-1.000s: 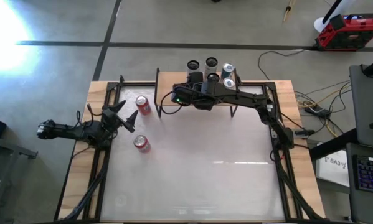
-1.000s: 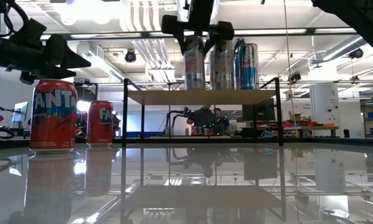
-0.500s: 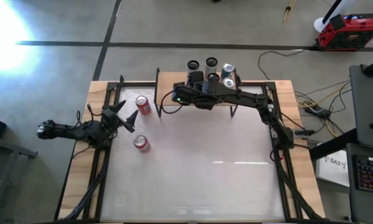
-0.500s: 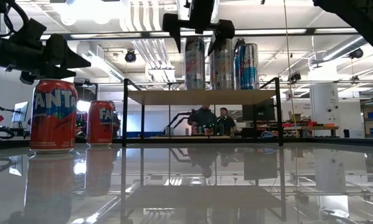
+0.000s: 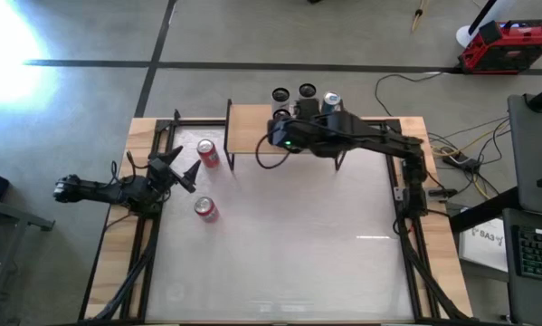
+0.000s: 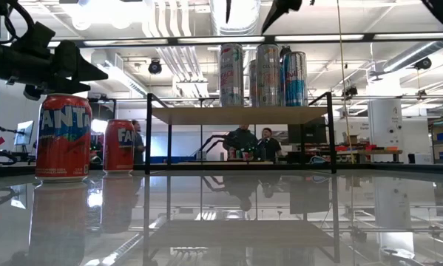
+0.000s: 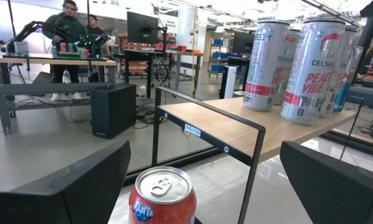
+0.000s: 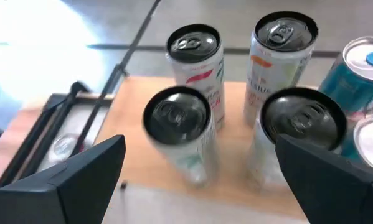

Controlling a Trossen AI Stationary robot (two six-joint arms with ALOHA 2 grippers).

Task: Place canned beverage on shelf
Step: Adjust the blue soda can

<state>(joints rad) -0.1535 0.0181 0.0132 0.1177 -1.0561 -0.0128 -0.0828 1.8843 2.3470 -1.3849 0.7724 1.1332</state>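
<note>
The shelf (image 5: pixel 251 129), a tan wooden top on thin black legs, stands at the table's far edge. Several tall slim cans (image 6: pixel 262 74) stand upright on its top. My right gripper (image 6: pixel 254 6) hangs open above them, touching none; in the right wrist view the nearest can (image 8: pixel 177 134) shows below and between its fingers. Two red Fanta cans (image 5: pixel 207 152) (image 5: pixel 204 209) stand on the table at the left. My left gripper (image 5: pixel 185 169) waits open and level at the left edge, pointing at the farther Fanta can (image 7: pixel 161 196).
The shelf's left half (image 5: pixel 243 122) is bare wood. The white table top (image 5: pixel 289 244) stretches from the shelf to the near edge. Beyond the table, people (image 6: pixel 243 142) stand at workbenches.
My right gripper has opened and let go of a tall can on the shelf, then risen above the can tops and drawn back toward the table's right edge. The can stays upright on the shelf's top.
</note>
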